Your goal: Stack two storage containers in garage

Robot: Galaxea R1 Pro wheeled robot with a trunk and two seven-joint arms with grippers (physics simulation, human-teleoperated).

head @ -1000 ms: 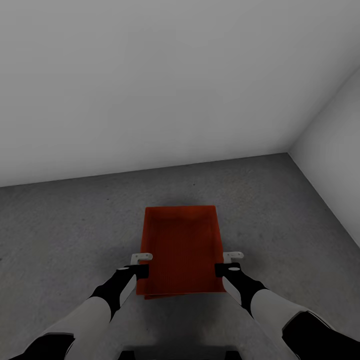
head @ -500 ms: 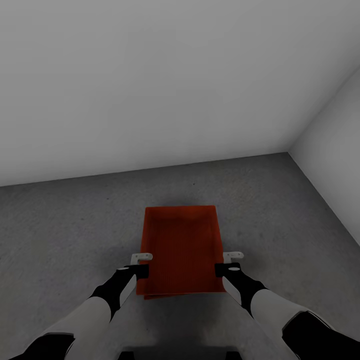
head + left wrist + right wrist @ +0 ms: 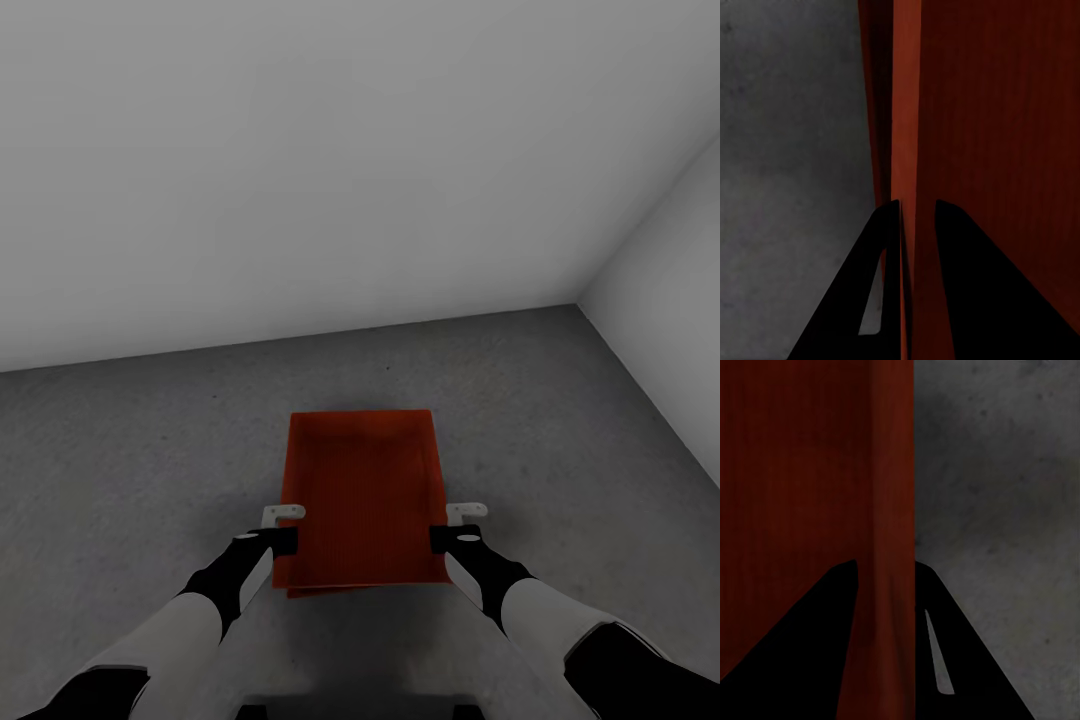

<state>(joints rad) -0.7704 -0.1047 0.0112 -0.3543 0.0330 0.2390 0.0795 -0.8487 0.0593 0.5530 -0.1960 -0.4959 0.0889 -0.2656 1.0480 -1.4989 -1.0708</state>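
white forearms, black wrists, black claws (image 3: 283,541) (image 3: 448,539), white finger brackets.

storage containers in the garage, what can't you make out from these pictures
- Whether one bin or two: in the head view the top storage container covers all but an orange strip at its near edge.
- Whether it rests on the floor: its own body hides the underside.
- Fingertip contact: the container's wall stands between the fingers of the left gripper and right gripper, but dark renders hide the pads.

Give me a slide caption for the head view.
Both grippers, left and right, clamp the side walls of an orange-red storage container over grey concrete floor.
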